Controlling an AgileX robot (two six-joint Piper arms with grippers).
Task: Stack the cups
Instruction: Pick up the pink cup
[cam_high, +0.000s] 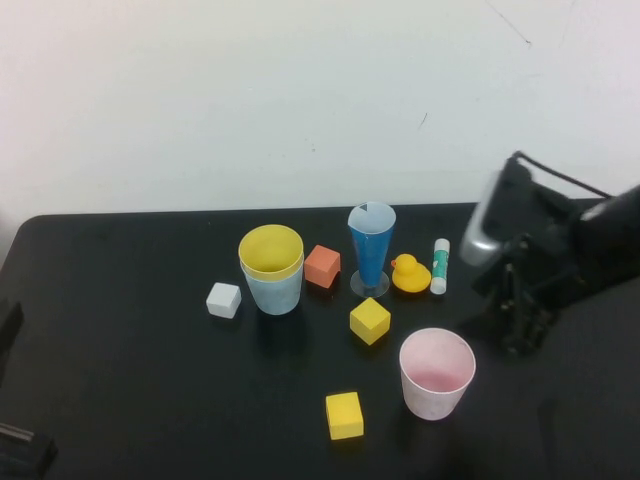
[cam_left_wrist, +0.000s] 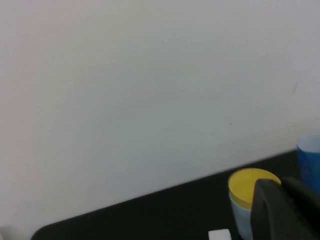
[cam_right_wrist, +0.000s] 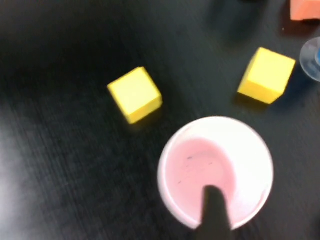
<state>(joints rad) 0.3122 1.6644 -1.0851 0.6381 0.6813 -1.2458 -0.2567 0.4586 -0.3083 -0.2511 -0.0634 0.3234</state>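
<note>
A yellow cup (cam_high: 270, 250) sits nested in a light blue cup (cam_high: 274, 292) left of centre; the stack also shows in the left wrist view (cam_left_wrist: 247, 187). A pink cup (cam_high: 437, 372) stands upright alone at the front right. No pale green cup is in view. My right gripper (cam_high: 520, 335) hangs open above the table just right of the pink cup. In the right wrist view one of its fingers (cam_right_wrist: 215, 215) overlaps the pink cup (cam_right_wrist: 200, 165); the other finger is out of frame. My left gripper (cam_left_wrist: 287, 200) is shut and empty, moving at the front left corner (cam_high: 20, 450).
A tall dark-blue cone glass (cam_high: 371, 248), an orange block (cam_high: 322, 266), a rubber duck (cam_high: 409, 274) and a glue stick (cam_high: 440, 266) stand behind the pink cup. A white block (cam_high: 223, 300) lies beside the stack. Two yellow blocks (cam_high: 369, 320) (cam_high: 344, 415) lie near the pink cup.
</note>
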